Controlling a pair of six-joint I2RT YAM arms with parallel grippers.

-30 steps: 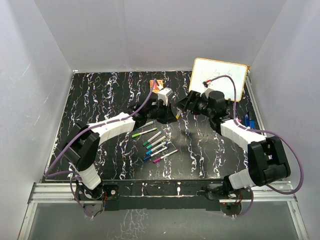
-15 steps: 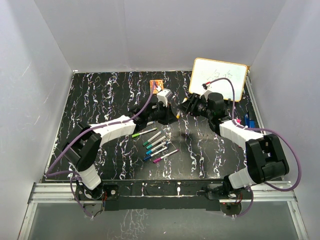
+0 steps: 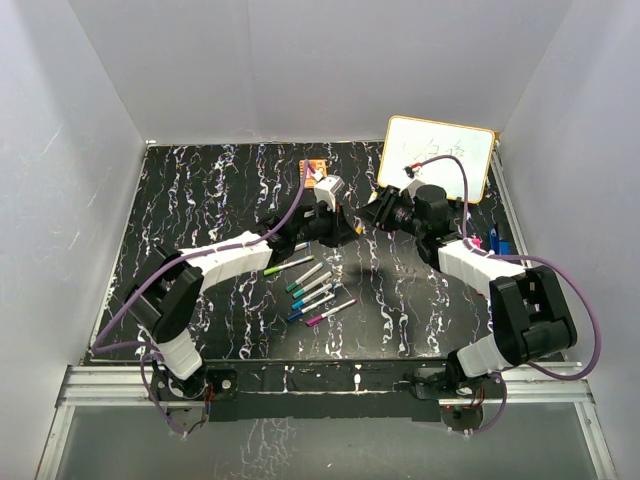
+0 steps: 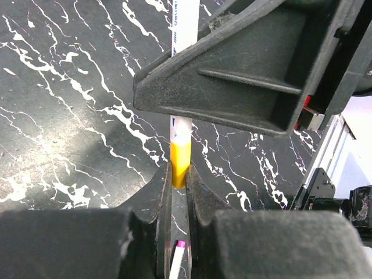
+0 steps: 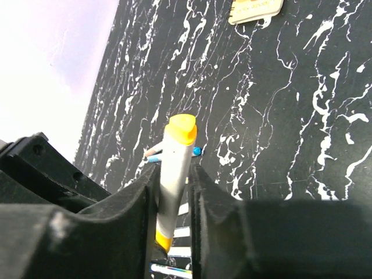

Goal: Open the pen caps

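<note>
A white-barrelled pen (image 5: 176, 160) is held in the air between both grippers. My left gripper (image 4: 179, 174) is shut on its yellow cap (image 4: 181, 158), and the barrel (image 4: 185, 23) runs on behind the other gripper's black finger (image 4: 250, 64). My right gripper (image 5: 174, 171) is shut on the barrel, whose yellow end (image 5: 181, 129) sticks out past the fingertips. In the top view the left gripper (image 3: 343, 229) and right gripper (image 3: 373, 214) meet tip to tip above mid-table. Several more capped pens (image 3: 312, 287) lie in a loose row below them.
A whiteboard (image 3: 440, 155) leans at the back right. An orange block (image 3: 315, 171) lies behind the left gripper. Small blue and magenta items (image 3: 498, 242) rest by the table's right edge. A magenta-tipped pen (image 4: 176, 261) lies under the left fingers.
My right gripper has stayed close to the left gripper and is shut on the pen's barrel. The left gripper edged slightly right, still shut on the cap.
</note>
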